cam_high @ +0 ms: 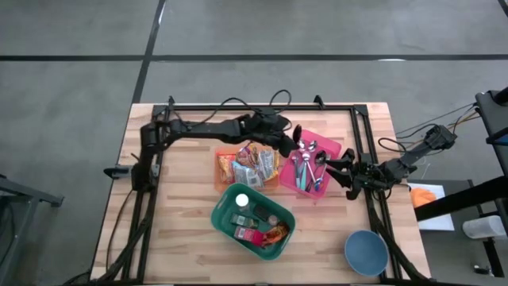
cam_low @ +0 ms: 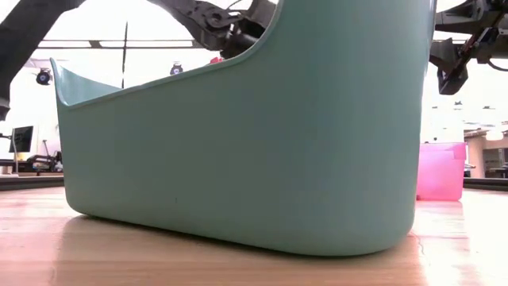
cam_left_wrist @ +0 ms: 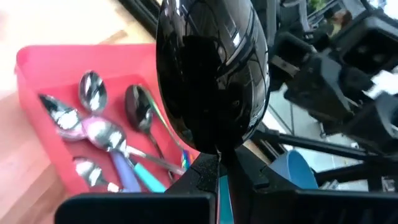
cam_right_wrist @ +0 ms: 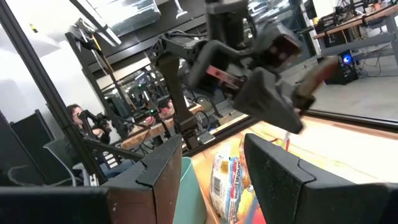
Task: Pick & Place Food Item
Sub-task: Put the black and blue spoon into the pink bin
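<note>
My left gripper (cam_left_wrist: 224,180) is shut on a glossy black spoon (cam_left_wrist: 211,74). It hovers over the far end of the pink bin (cam_high: 337,151), in which several metal spoons (cam_left_wrist: 102,134) lie. In the high view the gripper (cam_high: 290,143) is between the orange bin of snack packets (cam_high: 242,165) and the pink bin. My right gripper (cam_right_wrist: 211,180) waits open at the table's right edge (cam_high: 347,171) with nothing between its fingers. My left gripper pinches the black spoon's neck (cam_left_wrist: 219,158), just below the bowl, between its two fingers. The fingers lie along the spoon and the bowl sticks out past the fingertips. The spoon is lifted clear above the pink bin; its handle is hidden by the gripper.
A green bin (cam_high: 252,221) with packets and small items stands near the table's front and fills the low view (cam_low: 238,151). A blue bowl (cam_high: 366,252) sits at the near right corner. A black frame (cam_high: 361,127) runs along the table's far and right sides.
</note>
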You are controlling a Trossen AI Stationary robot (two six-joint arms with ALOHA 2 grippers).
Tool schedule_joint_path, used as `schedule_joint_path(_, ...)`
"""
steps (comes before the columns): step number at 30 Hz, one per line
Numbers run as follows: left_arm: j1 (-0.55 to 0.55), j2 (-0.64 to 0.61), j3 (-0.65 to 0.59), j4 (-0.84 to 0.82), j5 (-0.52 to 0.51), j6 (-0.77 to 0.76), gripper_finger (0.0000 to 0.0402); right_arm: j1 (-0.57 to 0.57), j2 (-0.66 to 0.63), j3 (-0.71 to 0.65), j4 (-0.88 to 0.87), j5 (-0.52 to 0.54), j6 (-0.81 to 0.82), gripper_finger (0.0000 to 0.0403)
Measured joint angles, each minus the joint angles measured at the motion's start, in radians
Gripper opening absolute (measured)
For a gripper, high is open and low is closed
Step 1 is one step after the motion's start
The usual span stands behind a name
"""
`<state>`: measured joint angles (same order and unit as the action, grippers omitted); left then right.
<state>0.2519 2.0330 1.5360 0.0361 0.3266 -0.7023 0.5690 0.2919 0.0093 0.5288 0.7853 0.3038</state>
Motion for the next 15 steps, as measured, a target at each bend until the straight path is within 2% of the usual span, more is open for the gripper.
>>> schedule_joint_path(6,-0.011,0.093,0.088,-0.061,0.008,-0.001,0.001,0.0,0.002,0.0,-0.001,0.0,0.0,0.0171)
schedule_joint_path(10,-0.015,0.12,0.097,-0.067,0.006,-0.001,0.001,0.0,0.005,0.0,-0.001,0.0,0.0,0.0171)
schedule_joint_path(15,-0.016,0.139,0.094,-0.087,-0.046,0.032,0.001,0.0,0.005,0.0,0.0,0.0,0.0,0.0171)
